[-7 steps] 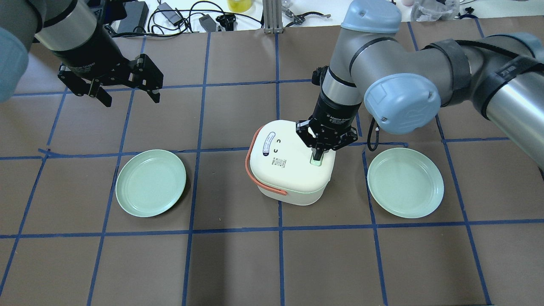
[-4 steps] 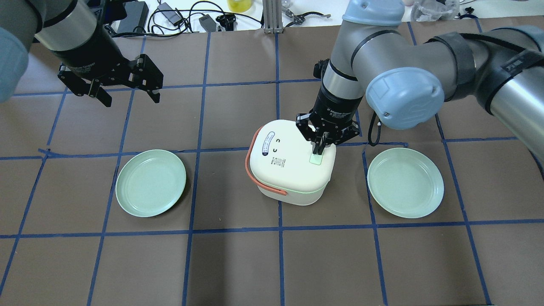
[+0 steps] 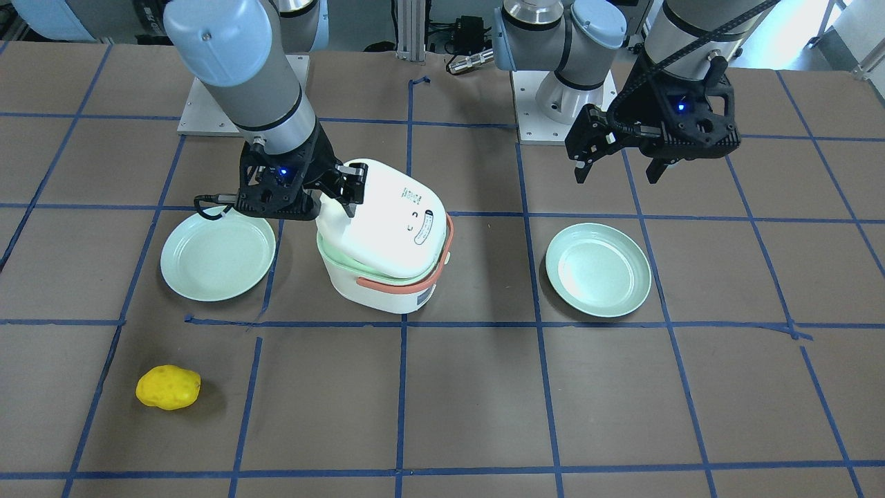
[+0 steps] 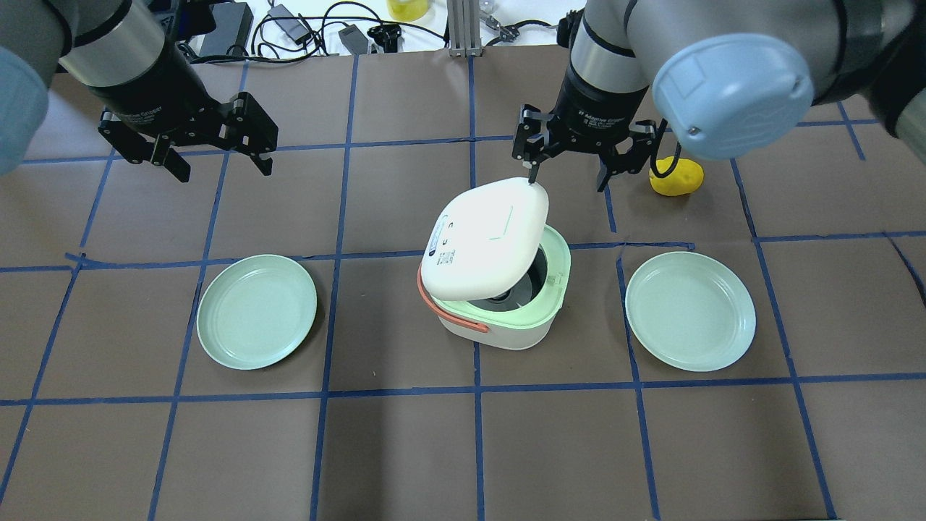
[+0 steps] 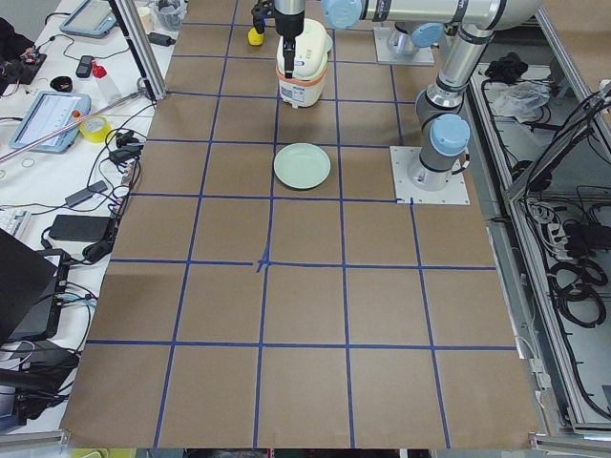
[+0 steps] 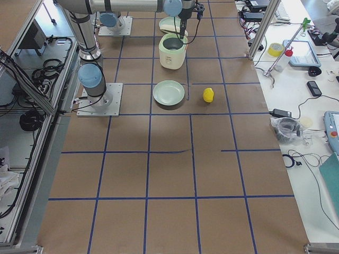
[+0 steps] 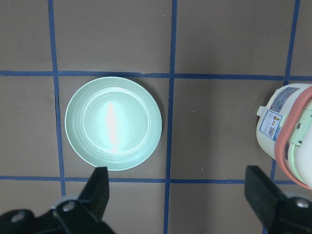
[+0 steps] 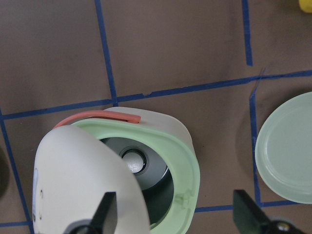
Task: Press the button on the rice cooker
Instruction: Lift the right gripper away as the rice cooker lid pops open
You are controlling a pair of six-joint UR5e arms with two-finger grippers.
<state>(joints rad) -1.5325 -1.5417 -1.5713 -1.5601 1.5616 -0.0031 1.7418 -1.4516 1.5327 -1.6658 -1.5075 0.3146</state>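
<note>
Although neither arm holds anything, the overhead view shows how the task stands. Nearest the robot, on the brown table [image 4: 405,449] with its blue tape grid, sits the small white rounded-square rice cooker [image 4: 499,327] with a pale green rim and coral-orange handle. Taking it as the dial's centre, two round pale green plates lie well apart from it, one at 9 o'clock [image 4: 257,311] and one at 3 o'clock [image 4: 691,311]. The cooker's white lid [image 4: 477,253] is sprung up and tilted, raised on its 3 o'clock side, so the grey metal inner pot [image 4: 517,289] shows beneath. The pale button [image 4: 508,223] on the lid's top is washed out by glare, and only a faint greenish outline marks it.

Farther off, at 1 o'clock, the right arm's black fingers [image 4: 606,166] hang spread apart and empty. One tip is just beside or touching the lid's raised far corner; I cannot tell which. A lumpy yellow fruit-like object [image 4: 676,177] lies at 2 o'clock. At 10 o'clock, well apart, the left arm's black fingers [image 4: 258,153] hover spread and empty.

With the lid open, I judge the press done and only the retreat left. The next move calls for a straight lift that does not snag the lid's edge.
</note>
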